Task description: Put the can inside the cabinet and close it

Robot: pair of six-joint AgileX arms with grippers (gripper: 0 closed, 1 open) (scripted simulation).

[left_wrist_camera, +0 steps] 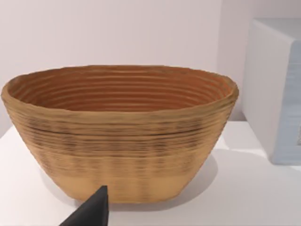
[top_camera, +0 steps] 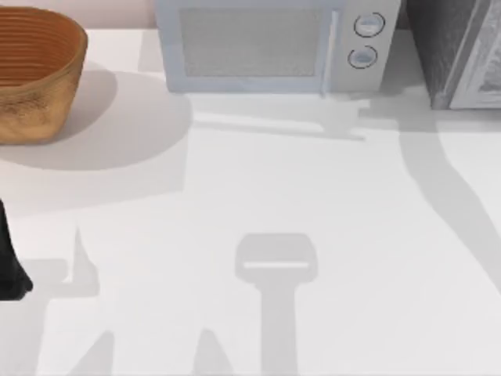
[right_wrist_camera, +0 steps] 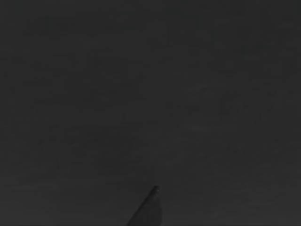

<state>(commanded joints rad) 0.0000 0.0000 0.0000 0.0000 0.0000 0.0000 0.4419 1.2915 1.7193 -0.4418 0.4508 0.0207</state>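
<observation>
Cabinet at table's back right corner, beside microwave. Basket back left, nothing in it. Left gripper at left edge. Right wrist view dark

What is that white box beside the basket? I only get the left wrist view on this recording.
Observer: It's a microwave with two round dials, standing at the back of the table.
Operator: Anything past it?
Observer: The cabinet, dark and speckled, sits in the top view's far right corner.
Operator: Where is the left arm?
Observer: The left arm is at the top view's left edge, nearer the front than the basket.
</observation>
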